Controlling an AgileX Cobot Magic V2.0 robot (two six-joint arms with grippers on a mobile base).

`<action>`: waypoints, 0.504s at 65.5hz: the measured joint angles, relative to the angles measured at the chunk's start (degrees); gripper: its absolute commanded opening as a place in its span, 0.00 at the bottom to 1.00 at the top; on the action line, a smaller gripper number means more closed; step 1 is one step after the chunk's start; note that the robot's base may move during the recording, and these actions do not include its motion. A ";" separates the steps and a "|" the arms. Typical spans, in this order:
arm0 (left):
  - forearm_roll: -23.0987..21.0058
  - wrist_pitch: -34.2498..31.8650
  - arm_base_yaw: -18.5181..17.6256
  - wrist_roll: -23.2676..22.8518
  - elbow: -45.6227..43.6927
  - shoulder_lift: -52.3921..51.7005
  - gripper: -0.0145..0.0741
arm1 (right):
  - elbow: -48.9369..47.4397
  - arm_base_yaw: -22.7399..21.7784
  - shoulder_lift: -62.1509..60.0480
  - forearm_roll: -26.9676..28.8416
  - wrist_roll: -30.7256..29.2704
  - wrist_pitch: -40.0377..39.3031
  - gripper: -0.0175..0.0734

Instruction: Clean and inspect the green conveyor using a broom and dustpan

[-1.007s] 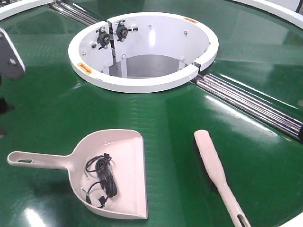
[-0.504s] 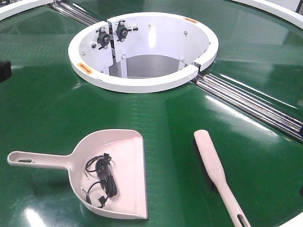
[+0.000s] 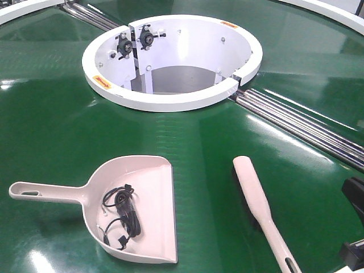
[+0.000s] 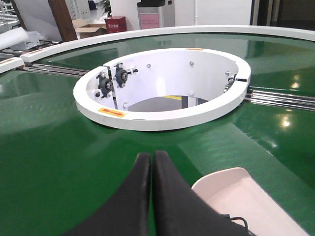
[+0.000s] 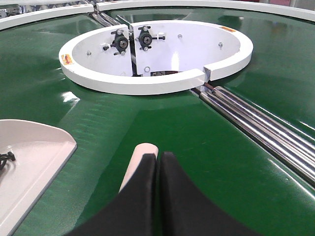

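The dustpan (image 3: 149, 187) lies on the green conveyor (image 3: 57, 131) at the front left, handle pointing left, with a tangle of black cable (image 3: 120, 215) inside it. To its right lies the broom (image 3: 254, 199), head away from me and handle toward the front edge. In the left wrist view my left gripper (image 4: 151, 156) is shut and empty above the belt, the dustpan (image 4: 236, 187) to its right. My right gripper (image 5: 157, 156) is also shut and empty, hovering over the broom (image 5: 139, 160), whose head tip shows past the left finger. The dustpan (image 5: 29, 157) is at its left.
The white ring opening (image 3: 170, 99) with black bearing blocks (image 3: 136, 41) sits mid-belt. Chrome roller bars (image 3: 301, 125) run from it to the right edge and continue at the back left. A black part of my right arm (image 3: 355, 196) shows at the lower right edge.
The left arm, seen at the left edge a second ago, has left the front view. A black part of the right arm has entered at the lower right. Dustpan and broom have not moved.
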 measured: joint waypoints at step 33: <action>-0.06 0.18 0.00 0.10 0.33 -0.24 0.14 | 0.00 0.00 0.00 0.00 0.00 0.00 0.19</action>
